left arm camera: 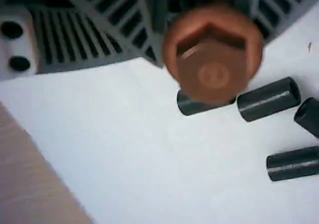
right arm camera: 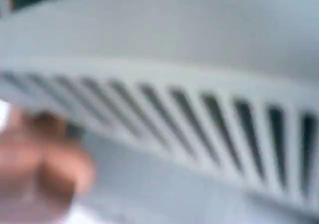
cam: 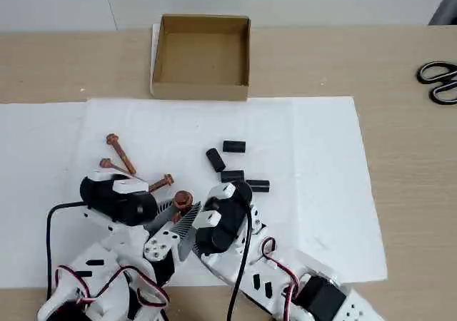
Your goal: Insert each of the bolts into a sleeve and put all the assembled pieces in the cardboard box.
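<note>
A copper bolt (cam: 183, 200) is held low over the white paper between my two arms, its hex head (left arm camera: 214, 55) facing the left wrist camera. My left gripper (cam: 173, 210) is shut on it, with grey ribbed fingers (left arm camera: 94, 30) on either side. My right gripper (cam: 187, 227) sits right against it from the other side, and its ribbed finger (right arm camera: 164, 119) hides how it stands. Three loose bolts (cam: 121, 153) lie to the left. Several black sleeves (cam: 233, 147) lie just beyond the grippers, and they appear close up as sleeves (left arm camera: 269, 99) in the left wrist view. The cardboard box (cam: 202, 87) stands open at the back.
White paper (cam: 321, 164) covers the middle of the wooden table. Scissors (cam: 439, 82) lie at the far right edge. Black and red cables (cam: 243, 264) trail off both arms near the front edge.
</note>
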`<state>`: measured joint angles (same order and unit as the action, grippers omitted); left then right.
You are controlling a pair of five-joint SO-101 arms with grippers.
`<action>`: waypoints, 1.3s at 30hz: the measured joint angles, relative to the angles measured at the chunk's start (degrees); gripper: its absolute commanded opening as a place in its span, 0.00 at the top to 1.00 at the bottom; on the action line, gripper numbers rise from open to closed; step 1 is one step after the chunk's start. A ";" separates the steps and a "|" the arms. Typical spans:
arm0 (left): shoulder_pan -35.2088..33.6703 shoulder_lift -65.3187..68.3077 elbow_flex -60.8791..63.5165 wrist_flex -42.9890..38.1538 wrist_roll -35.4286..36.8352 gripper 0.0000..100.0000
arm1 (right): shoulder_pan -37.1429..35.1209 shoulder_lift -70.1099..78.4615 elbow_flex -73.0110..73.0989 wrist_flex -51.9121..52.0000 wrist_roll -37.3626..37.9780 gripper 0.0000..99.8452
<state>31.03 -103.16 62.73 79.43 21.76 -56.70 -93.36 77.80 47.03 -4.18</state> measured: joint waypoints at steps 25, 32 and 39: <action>-0.35 -0.18 1.32 1.58 -7.03 0.89 | 0.97 0.26 0.26 0.00 0.00 1.00; -4.48 -0.18 1.76 1.67 -6.95 0.83 | 1.93 0.26 0.26 0.09 0.00 1.00; -4.66 -0.18 2.02 1.67 -6.95 0.83 | 2.02 0.26 0.35 0.09 0.00 1.00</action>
<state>26.37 -103.34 64.75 81.10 14.81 -54.68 -93.10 78.15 47.12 -4.18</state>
